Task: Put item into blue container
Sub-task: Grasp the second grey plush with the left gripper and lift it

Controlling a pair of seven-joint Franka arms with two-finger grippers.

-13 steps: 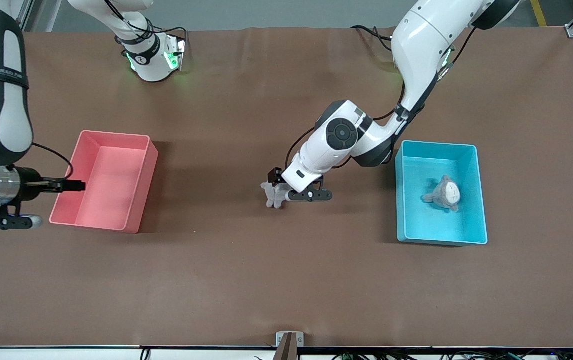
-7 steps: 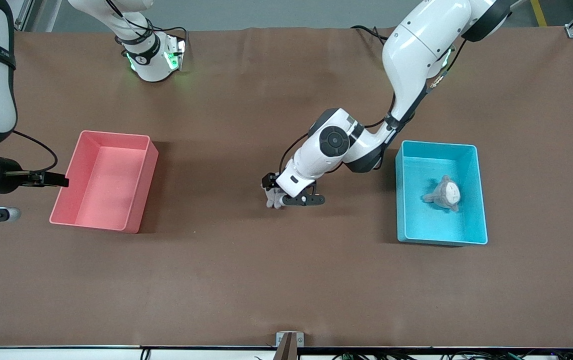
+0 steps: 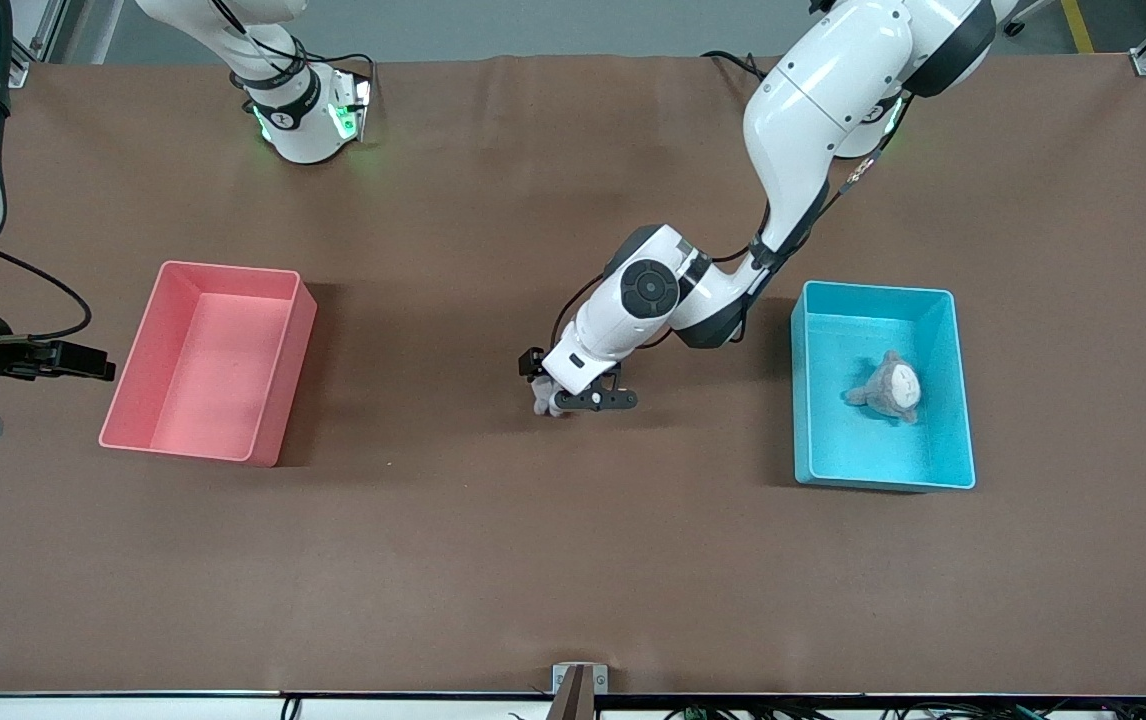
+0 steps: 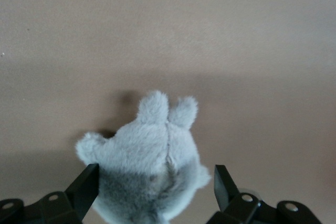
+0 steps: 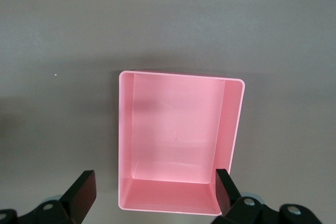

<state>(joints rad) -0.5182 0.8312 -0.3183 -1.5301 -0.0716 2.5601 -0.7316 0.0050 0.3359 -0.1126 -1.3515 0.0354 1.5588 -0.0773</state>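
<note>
The blue container (image 3: pixel 883 385) sits toward the left arm's end of the brown-covered desk (image 3: pixel 573 560), a grey plush toy (image 3: pixel 888 390) inside. Mid-desk, a second grey plush (image 4: pixel 144 166) lies between the left tool's (image 4: pixel 156 190) wide-spread fingers, ungripped. The right tool (image 5: pixel 155 192), open and empty, waits beside the pink bin (image 3: pixel 213 360).
</note>
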